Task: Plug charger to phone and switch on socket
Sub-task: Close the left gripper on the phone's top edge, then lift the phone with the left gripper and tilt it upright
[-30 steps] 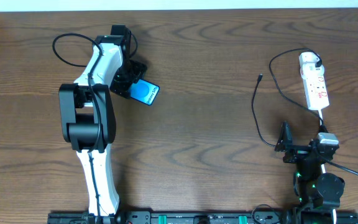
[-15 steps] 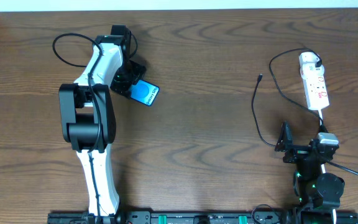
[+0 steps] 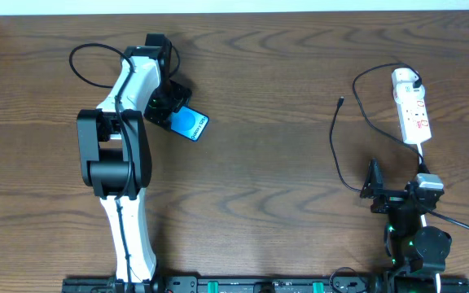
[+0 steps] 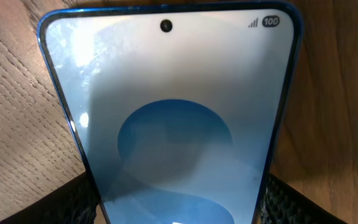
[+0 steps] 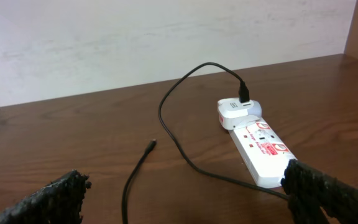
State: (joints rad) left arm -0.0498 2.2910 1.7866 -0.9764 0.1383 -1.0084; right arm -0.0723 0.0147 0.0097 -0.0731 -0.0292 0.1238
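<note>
The phone [image 3: 191, 124], its screen bright blue, lies on the brown table at the left. My left gripper [image 3: 172, 110] is shut on its long edges. In the left wrist view the phone [image 4: 173, 124] fills the frame, and both black fingers [image 4: 73, 202] press its sides. The white socket [image 3: 412, 110] lies at the far right with the charger's plug [image 3: 405, 79] in its far end. The thin black cable [image 3: 335, 150] loops across the wood to a loose connector tip [image 3: 341, 102]. My right gripper [image 3: 373, 187] stands open near the front, holding nothing. Ahead of it are the socket [image 5: 260, 146] and the tip [image 5: 151, 145].
A black cable loop [image 3: 88, 61] from the left arm lies behind the phone. The socket's white cord [image 3: 422, 155] runs toward the right arm's base. A pale wall [image 5: 166, 37] rises behind the table's far edge.
My left gripper's jaws have drawn in onto the phone's edges. The phone, the cable, the socket and the right arm stay where they were.
</note>
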